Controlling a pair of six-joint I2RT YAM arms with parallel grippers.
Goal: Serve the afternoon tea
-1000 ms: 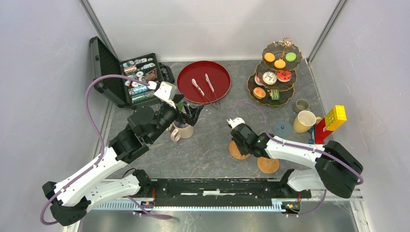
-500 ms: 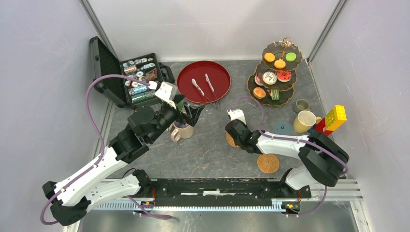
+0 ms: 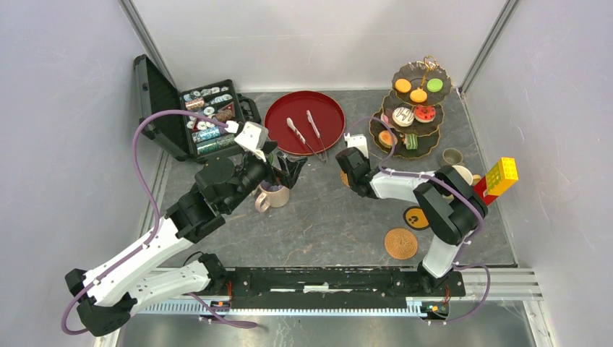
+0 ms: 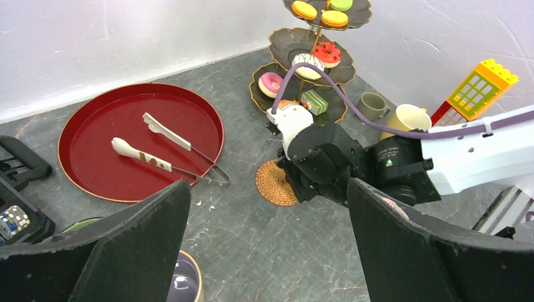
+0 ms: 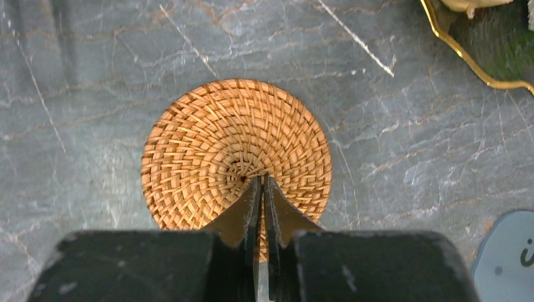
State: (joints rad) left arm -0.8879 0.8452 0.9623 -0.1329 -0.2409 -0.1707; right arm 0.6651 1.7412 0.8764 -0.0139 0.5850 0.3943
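The dark three-tier stand [image 3: 410, 119] with gold handle holds small colourful cakes [image 3: 418, 95] at the back right. Just left of it my right gripper [image 3: 345, 177] is shut, its tips resting on the centre of a flat woven coaster [image 5: 236, 151] on the table. My left gripper [image 3: 285, 168] hangs open over a beige mug [image 3: 273, 194], holding nothing. A yellow mug [image 4: 409, 119] and a small grey mug [image 3: 452, 155] stand right of the stand.
A round red tray [image 3: 304, 121] with a pair of tongs lies at the back centre. An open black case [image 3: 195, 116] is at the back left. A second woven coaster [image 3: 400, 243], a dark coaster [image 3: 416, 217] and toy bricks [image 3: 499, 181] sit on the right.
My right gripper has swept away from the front of the table toward the stand, and the woven coaster has slid along under its tips. The left arm has barely moved.
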